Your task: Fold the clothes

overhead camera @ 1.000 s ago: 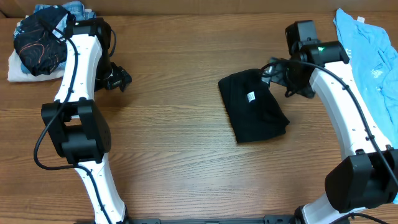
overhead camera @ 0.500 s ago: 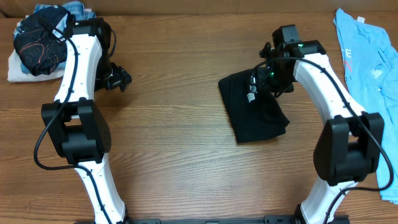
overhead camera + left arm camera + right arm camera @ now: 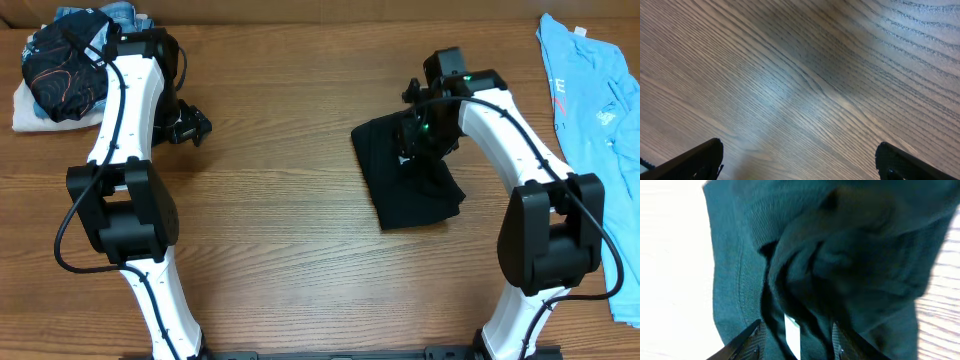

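A black garment [image 3: 415,190] lies folded on the wooden table [image 3: 280,230], right of centre. My right gripper [image 3: 412,143] is just above its upper part. In the right wrist view the gripper [image 3: 796,341] has its jaws half closed above a bunched fold of the dark fabric [image 3: 840,265], with a white label [image 3: 791,330] between the fingers. My left gripper [image 3: 196,127] hangs over bare wood at the left. In its own wrist view that gripper [image 3: 799,161] is wide open, with nothing between the fingers.
A pile of clothes [image 3: 62,62], dark on top with denim and white beneath, sits at the back left corner. A light blue shirt [image 3: 600,110] is spread along the right edge.
My right arm swung left and down to just above the black garment's upper part, and its jaws narrowed above the fabric. The left arm stayed still.
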Robot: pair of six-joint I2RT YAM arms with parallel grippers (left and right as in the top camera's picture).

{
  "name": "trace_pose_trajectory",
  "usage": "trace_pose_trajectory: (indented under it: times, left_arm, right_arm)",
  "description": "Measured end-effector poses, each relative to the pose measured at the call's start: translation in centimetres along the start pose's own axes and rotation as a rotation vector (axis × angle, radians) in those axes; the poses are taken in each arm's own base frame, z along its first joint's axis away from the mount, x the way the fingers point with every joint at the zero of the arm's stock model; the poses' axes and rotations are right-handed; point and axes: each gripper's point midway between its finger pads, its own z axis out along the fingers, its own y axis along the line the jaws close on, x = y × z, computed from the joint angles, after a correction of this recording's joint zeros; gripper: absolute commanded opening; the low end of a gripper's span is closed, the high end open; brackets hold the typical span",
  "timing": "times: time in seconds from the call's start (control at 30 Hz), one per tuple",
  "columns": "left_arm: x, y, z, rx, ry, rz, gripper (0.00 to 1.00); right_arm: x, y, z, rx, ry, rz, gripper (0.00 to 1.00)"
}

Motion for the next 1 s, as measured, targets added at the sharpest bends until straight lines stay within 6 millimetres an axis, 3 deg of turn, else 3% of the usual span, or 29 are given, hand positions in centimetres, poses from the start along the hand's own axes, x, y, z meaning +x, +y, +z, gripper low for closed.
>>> trace_pose_trajectory:
  times: [0.23,0.47,0.73,1.0]
  left_arm:
    - [-0.1,0.0,0.0,0.002,-0.003,0.0,1.0]
    - [-0.1,0.0,0.0,0.002,-0.003,-0.001,1.0]
    - [-0.1,0.0,0.0,0.002,-0.003,-0.001,1.0]
    - [-0.1,-0.1,0.0,0.004,-0.006,-0.001,1.0]
  right_arm:
    - [0.8,-0.6,1.4,0.021,0.014,-0.002,0.47]
    - [0.4,-0.9,1.4,0.039,-0.003,-0.004,0.04]
    - [0.3,-1.7,1.1,0.094,-0.006,0.062,0.04]
    - [-0.7,-4.0,-1.2,0.246,-0.055,0.18,0.04]
